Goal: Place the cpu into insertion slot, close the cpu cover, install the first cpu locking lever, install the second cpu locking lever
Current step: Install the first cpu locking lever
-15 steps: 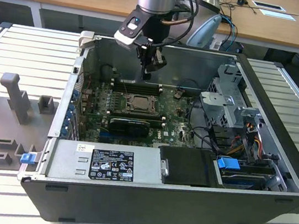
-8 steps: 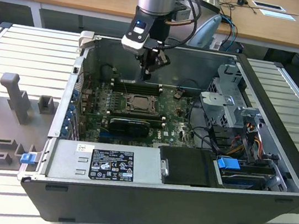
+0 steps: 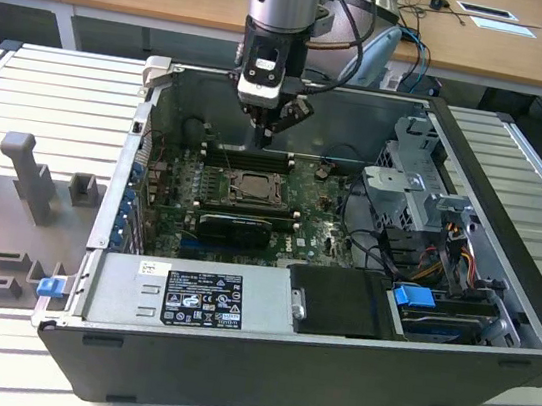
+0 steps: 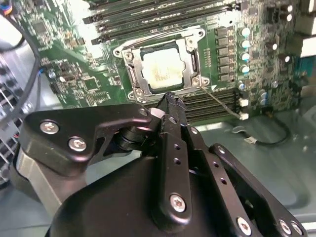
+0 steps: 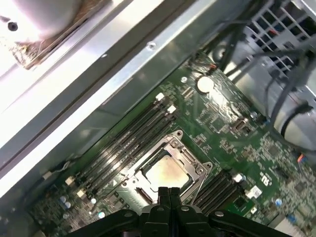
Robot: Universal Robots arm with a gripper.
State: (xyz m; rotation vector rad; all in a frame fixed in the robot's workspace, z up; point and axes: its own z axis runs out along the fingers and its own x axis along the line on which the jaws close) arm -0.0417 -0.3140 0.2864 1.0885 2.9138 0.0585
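Chip (image 4: 160, 69): seated in socket (image 4: 121, 51), board centre. Cover (image 4: 186, 48): appears lowered over it. Lever wire (image 4: 222, 101): juts free, seemingly unlatched; the other lever is unclear. End effector (image 4: 168, 101): fingers pressed together, empty, at socket's twelve o'clock in the exterior view.

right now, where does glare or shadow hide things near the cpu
Second wrist view: glare washes out the pale silver square cpu top inside its shiny metal frame cover. First wrist view: a pale surface beyond the grey case wall is blown out white. Exterior view: even light, the dark square socket shaded in the case.
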